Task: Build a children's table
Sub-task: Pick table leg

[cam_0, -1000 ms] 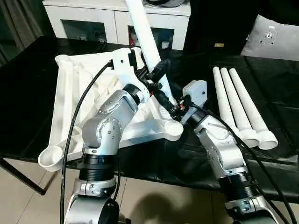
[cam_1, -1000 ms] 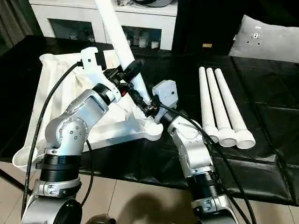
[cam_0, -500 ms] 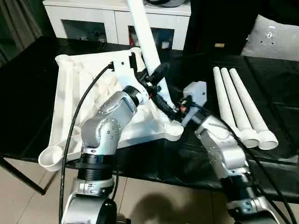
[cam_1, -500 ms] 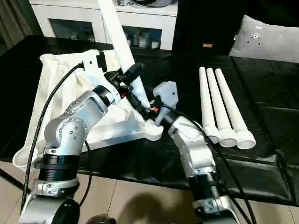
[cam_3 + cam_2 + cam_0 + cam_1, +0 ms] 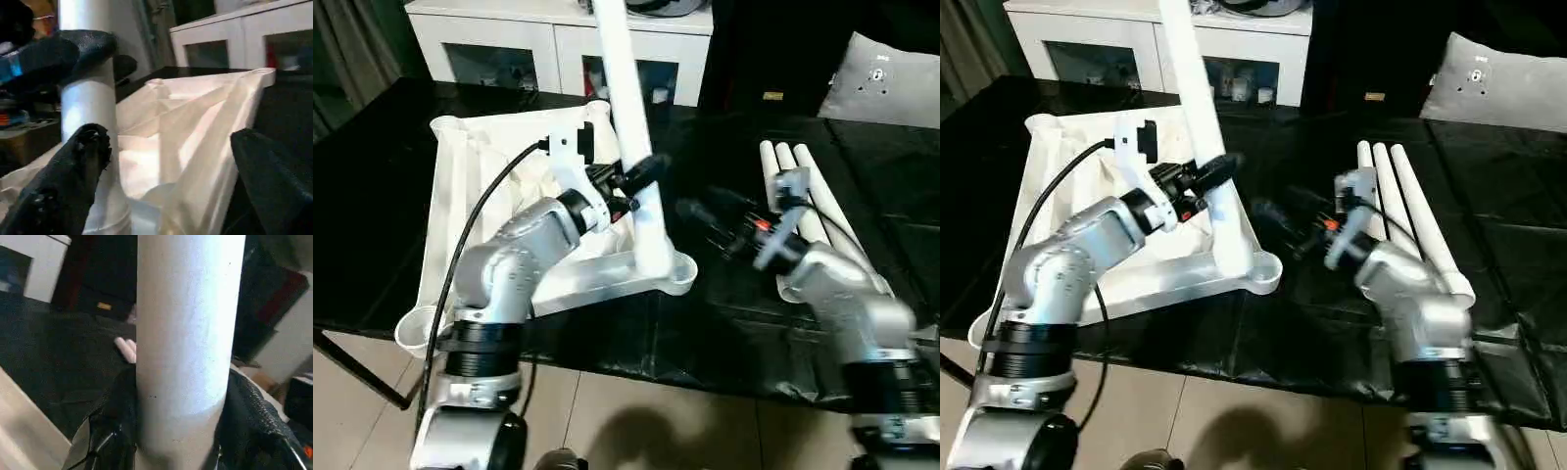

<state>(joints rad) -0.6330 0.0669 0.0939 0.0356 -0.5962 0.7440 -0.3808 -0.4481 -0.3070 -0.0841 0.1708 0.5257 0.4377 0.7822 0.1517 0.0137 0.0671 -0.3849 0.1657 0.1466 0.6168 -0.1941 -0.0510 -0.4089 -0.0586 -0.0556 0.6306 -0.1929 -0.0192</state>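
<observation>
Left gripper [image 5: 641, 176] clamps the long white plastic leg [image 5: 628, 108]; right gripper [image 5: 705, 217] gapes empty.
Three loose white tapered legs [image 5: 813, 211] wait on your black table [image 5: 391, 196].

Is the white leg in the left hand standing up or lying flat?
Standing up: the leg rises beside the tabletop's corner socket, leaning slightly, gripped by the left hand.

Right gripper [image 5: 705, 217] has let go of the table leg [image 5: 628, 117]: a second ago its fingers sat at the leg's base by the corner socket [image 5: 674, 269]; now they are spread wide, clear of it, over the black table cover [image 5: 724, 323] beside the three loose legs [image 5: 822, 211]. The leg, in the left gripper [image 5: 631, 179], now stands steeper, nearer upright, beside the socket.
</observation>
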